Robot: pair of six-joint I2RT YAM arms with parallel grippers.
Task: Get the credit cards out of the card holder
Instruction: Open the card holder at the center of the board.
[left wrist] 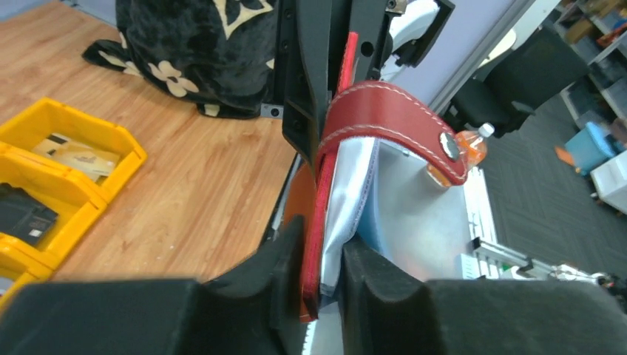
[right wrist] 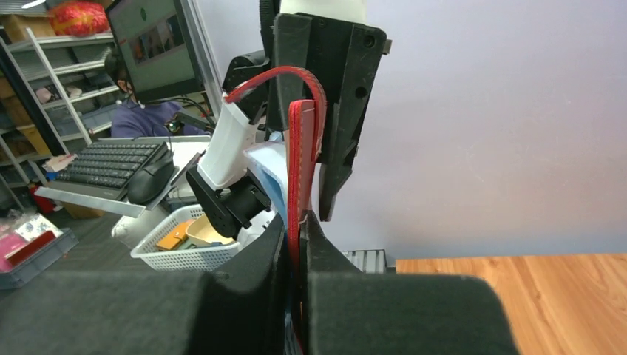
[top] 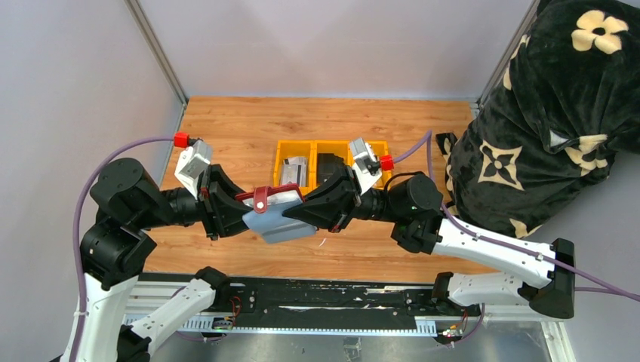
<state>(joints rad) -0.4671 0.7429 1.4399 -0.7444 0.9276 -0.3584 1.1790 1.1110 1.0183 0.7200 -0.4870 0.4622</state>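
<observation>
Top external view has both arms meeting over the near middle of the wooden table [top: 226,128], with the card holder [top: 278,224] held in the air between them, clear of the tabletop. The left gripper [top: 249,215] comes in from the left and the right gripper [top: 298,211] from the right, so the two sets of fingers face each other across the holder. The holder's maroon snap strap [top: 260,198] arches over its top, and its pale grey-blue lining shows below. From the left wrist, the left fingers [left wrist: 285,259] are slightly apart around a maroon wall and a fold of grey lining. From the right wrist, the right fingers [right wrist: 255,259] are pinched tight on a thin red edge of the holder. I cannot tell whether any cards sit inside it. Credit cards [top: 294,170] lie in the left compartment of a yellow tray [top: 332,143] on the far side of the table, well apart from the holder. A black wallet-like object [top: 328,166] lies in the middle compartment. A black flower-patterned cloth [top: 543,113] is heaped at the far right.
</observation>
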